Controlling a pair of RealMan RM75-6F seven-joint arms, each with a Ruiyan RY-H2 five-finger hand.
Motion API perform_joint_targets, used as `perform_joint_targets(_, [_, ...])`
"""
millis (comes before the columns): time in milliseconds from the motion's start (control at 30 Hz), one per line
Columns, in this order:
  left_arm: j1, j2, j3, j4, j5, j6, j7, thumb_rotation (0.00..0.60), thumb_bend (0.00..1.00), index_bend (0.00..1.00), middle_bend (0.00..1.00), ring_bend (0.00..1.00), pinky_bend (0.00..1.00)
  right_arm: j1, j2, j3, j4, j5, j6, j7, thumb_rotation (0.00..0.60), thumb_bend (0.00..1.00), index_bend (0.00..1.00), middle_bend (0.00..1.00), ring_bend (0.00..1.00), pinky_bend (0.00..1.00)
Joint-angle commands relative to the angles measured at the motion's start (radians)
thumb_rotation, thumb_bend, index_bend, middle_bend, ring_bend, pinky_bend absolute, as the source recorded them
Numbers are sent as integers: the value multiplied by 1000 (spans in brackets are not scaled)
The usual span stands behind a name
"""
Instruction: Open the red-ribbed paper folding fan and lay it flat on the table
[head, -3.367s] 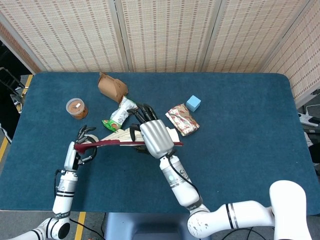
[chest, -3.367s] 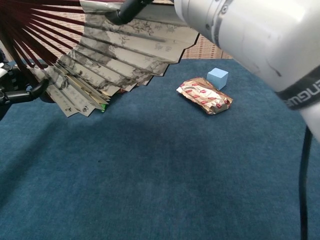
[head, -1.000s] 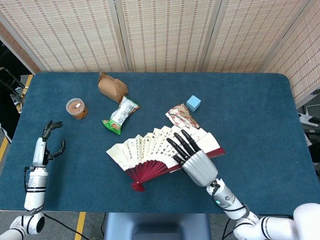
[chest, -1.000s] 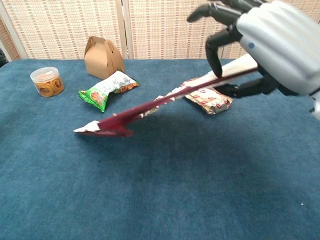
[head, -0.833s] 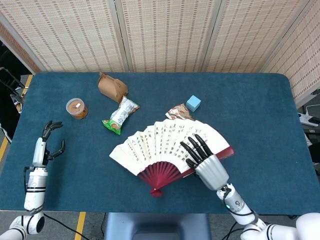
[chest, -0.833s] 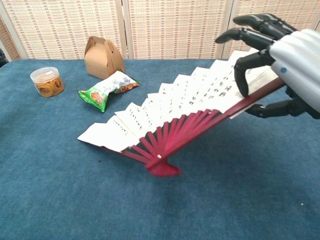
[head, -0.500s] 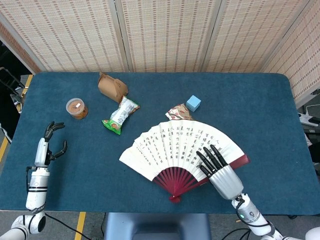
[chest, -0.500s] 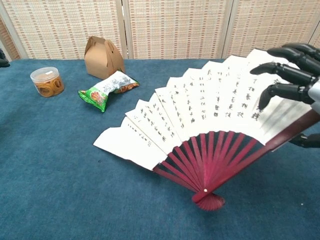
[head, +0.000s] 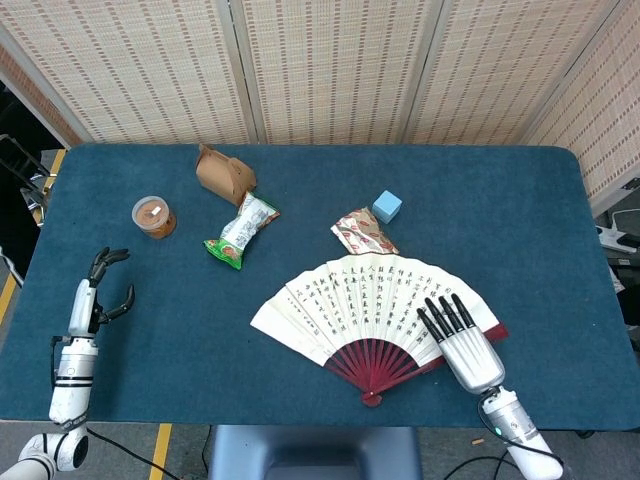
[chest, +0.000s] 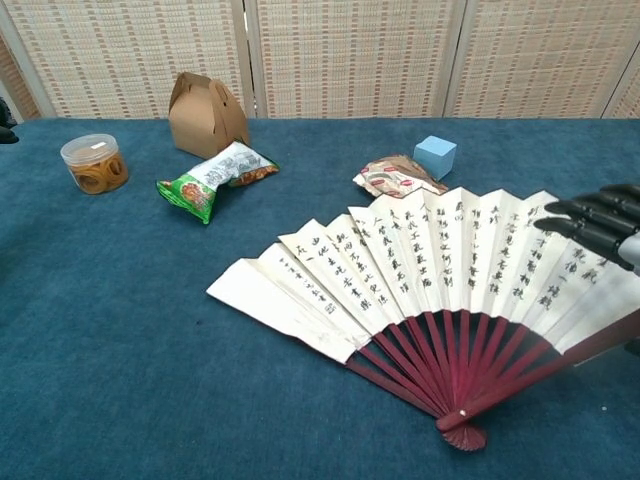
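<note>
One pleated paper fan (head: 365, 300), red ribs

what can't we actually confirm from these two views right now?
- Whether the right hand still touches the fan: its underside is hidden in head view, and the chest view edge cuts it off.
- Red-and-tan snack packet: fan paper covers its near end in both views.
- Left hand: outside the chest view; small in head view, seems to hold nothing.
- Fan script: too small to read.
</note>
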Motion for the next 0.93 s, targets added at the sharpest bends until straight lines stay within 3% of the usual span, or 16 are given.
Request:
perform_joint_targets(33, [3,5,4,-2,5,7,-1,600,463,228,137,0,25,29,127,4,-179,165,-169,-189,598,0,0,0,0,0])
perform_joint_targets(200, [11,27,9,-35,13,24,-2,600,461,222,122,0,25,32,214,3,-280,217,-188,-253,600,0,0,0,0,0])
perform_joint_targets(300, [23,60,33,-87,40,47,8,600,461,198,96,0,28,2,268,16,-338,156,-114,-113,600,0,0,0,0,0])
perform_joint_targets(367, [44,113,86,-153,86,56,44,600,461,152,50,0,29,-41,294,21,-342,74,-12,29,600,0,0,0,0,0])
perform_joint_targets(467, [77,217,178,-261,168,81,234,600,464,78,1,0,24,-128,303,12,-296,0,140,206,600,0,0,0,0,0])
perform_joint_targets(533, [95,287,217,-340,209,108,390,600,469,66,0,0,22,-179,302,4,-259,-7,206,255,600,0,0,0,0,0])
perform_joint_targets(700, [184,391,231,-499,242,258,819,600,466,88,0,0,17,-277,290,14,-181,27,306,322,600,8,0,0,0,0])
perform_joint_targets(833, [209,441,235,-596,258,300,900,600,457,94,0,0,16,-275,315,45,-173,66,272,380,600,22,0,0,0,0])
perform_joint_targets(933, [209,446,234,-604,255,286,915,600,452,85,0,0,16,-272,317,55,-166,72,249,392,600,22,0,0,0,0])
